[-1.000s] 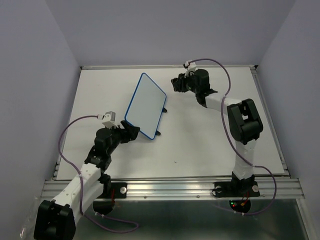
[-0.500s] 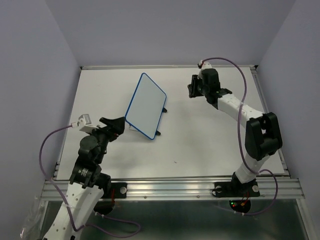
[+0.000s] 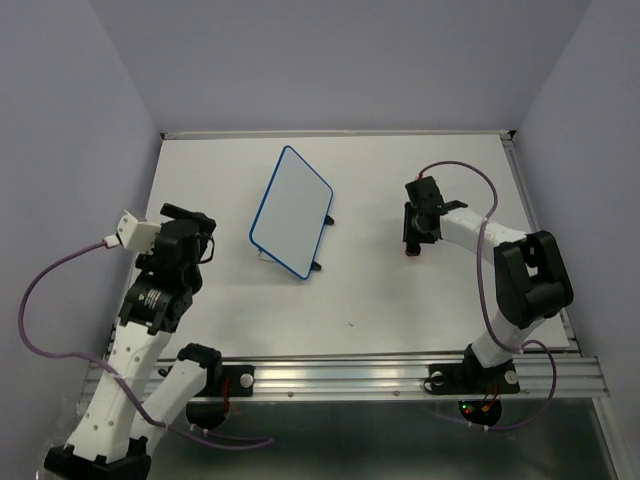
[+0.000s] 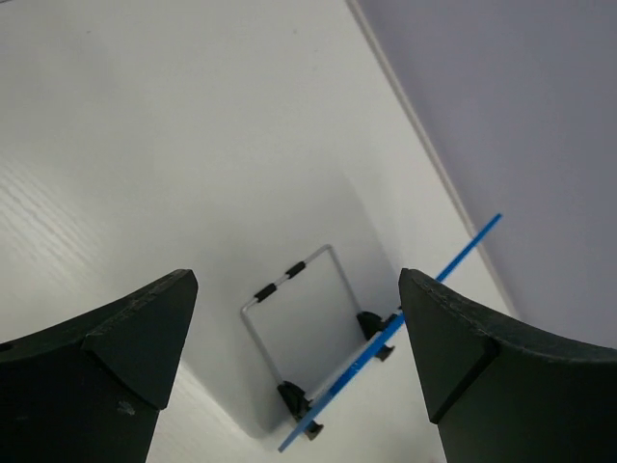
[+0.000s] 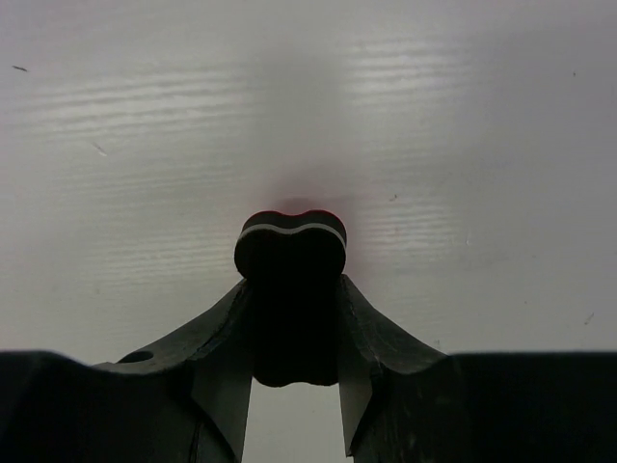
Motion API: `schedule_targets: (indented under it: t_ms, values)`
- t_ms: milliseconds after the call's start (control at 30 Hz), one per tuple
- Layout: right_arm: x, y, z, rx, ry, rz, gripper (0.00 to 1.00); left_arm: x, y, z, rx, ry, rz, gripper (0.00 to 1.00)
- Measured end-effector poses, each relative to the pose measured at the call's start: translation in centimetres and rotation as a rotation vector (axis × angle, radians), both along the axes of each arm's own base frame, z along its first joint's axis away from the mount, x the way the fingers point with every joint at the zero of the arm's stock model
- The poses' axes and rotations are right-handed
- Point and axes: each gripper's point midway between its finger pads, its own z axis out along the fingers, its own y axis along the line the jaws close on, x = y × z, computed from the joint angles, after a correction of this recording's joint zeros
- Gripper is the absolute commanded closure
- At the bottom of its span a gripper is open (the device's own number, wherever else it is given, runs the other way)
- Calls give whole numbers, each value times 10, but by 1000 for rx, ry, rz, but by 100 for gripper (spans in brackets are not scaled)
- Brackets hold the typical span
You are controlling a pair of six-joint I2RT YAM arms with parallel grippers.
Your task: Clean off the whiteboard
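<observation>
**Whiteboard** (image 3: 291,212): blue-framed, propped at a tilt on a wire stand (image 4: 289,272), left of centre on the table (image 3: 400,300). No marks are seen on its face.

**Left gripper** (image 3: 186,214): spread wide, nothing held, set apart from the board at its left.

**Right gripper** (image 3: 412,238): clamped on a black eraser (image 5: 290,246), held low at the tabletop, well right of the board.

**Step judged:** eraser set-down. The eraser is best seated flat before the jaws are parted. The gripper is then best lifted straight up, so that nothing is dragged.
</observation>
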Motion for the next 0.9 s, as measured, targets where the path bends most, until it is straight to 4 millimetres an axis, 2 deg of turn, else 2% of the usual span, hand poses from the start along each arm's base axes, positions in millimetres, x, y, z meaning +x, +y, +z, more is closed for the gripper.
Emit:
schedule_targets:
  t_ms: [67, 100, 133, 167, 267, 367, 433, 533, 567, 667, 700, 733, 767, 833, 900]
  values:
    - [-8, -3, -9, -8, 29, -14, 53, 3, 1, -15, 30, 67, 11, 1]
    - [-12, -4, -15, -9, 44, -24, 30, 5, 1, -21, 44, 92, 10, 1]
    - [-13, -5, -17, -9, 49, -25, 19, 5, 2, -23, 51, 99, 9, 1]
    - [-16, -5, -20, -4, 56, -36, 0, 4, 2, -23, 56, 98, 8, 1]
    - [-17, -4, -21, 6, 59, -46, 0, -3, 8, -14, 62, 57, 21, 1]
    - [-15, -4, -9, 18, 26, -55, 0, -8, 13, -6, 72, 33, 37, 1]
    - [-11, -6, 17, 33, -46, -69, 0, -12, 17, 3, 79, 15, 47, 1]
    - [-4, -11, 70, 58, -196, -105, 0, -12, 18, 4, 89, 17, 47, 1]
    - [0, -14, 99, 70, -274, -121, 0, -12, 18, 3, 93, 23, 46, 1]
    - [3, -21, 155, 97, -427, -153, 0, -12, 17, 0, 108, 45, 36, 1]
    - [-1, -28, 180, 105, -498, -176, 0, -11, 17, -1, 111, 51, 32, 1]
    - [-2, -30, 188, 107, -520, -184, 0, -11, 16, -1, 115, 57, 28, 1]
    - [-8, -38, 207, 108, -575, -211, 0, -10, 16, -1, 121, 64, 24, 1]
    - [-18, -50, 229, 104, -643, -251, 0, -10, 16, 0, 126, 68, 23, 1]
    - [-28, -61, 244, 97, -695, -288, 0, -10, 17, 1, 130, 69, 25, 1]
